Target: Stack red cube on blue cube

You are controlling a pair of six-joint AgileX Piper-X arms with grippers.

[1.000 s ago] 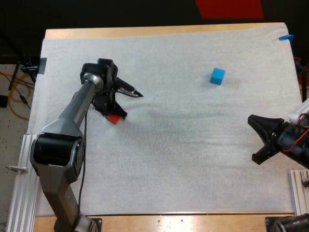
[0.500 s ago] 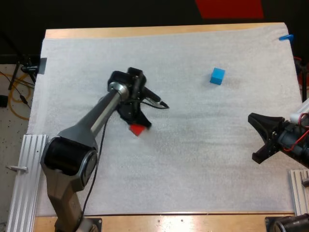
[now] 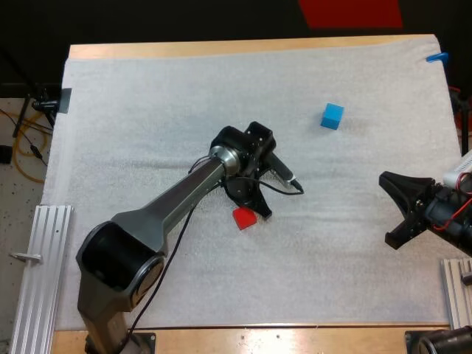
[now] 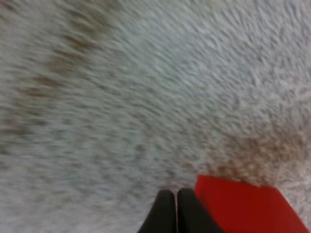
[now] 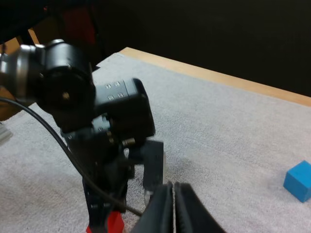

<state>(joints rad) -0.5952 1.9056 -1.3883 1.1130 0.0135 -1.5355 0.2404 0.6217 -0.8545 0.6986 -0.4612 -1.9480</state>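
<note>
**High view, left to right.** The left arm enters from the lower left corner and reaches to the centre of the frame. The left gripper [image 3: 259, 206] ends just above and right of the red cube [image 3: 244, 218], which sits on the white mat [image 3: 147, 88] slightly below centre. In the left wrist view the gripper's fingers [image 4: 164, 213] meet tip to tip with nothing between them. The red cube lies just beside one finger, apparently touching it, outside the pair and not within it. The blue cube [image 3: 332, 116] stands in the upper right of the frame, well apart from the red cube, up and to the right of it. The right gripper [image 3: 410, 212] rests at the right edge at mid-height, near neither cube. In the right wrist view its fingers [image 5: 164, 204] lie together on nothing, facing the left arm.

**Governing relation.** The red cube lies beside the closed left fingers rather than between them, on their lower-left side in the high view. The left arm is by far the nearer to it. Judged from this, the grasp is not yet made. The fingers would need to part and straddle the cube before any carry up and right across bare mat to the blue cube. A cube has no long axis, so approach angle matters little; centring matters more.
</note>
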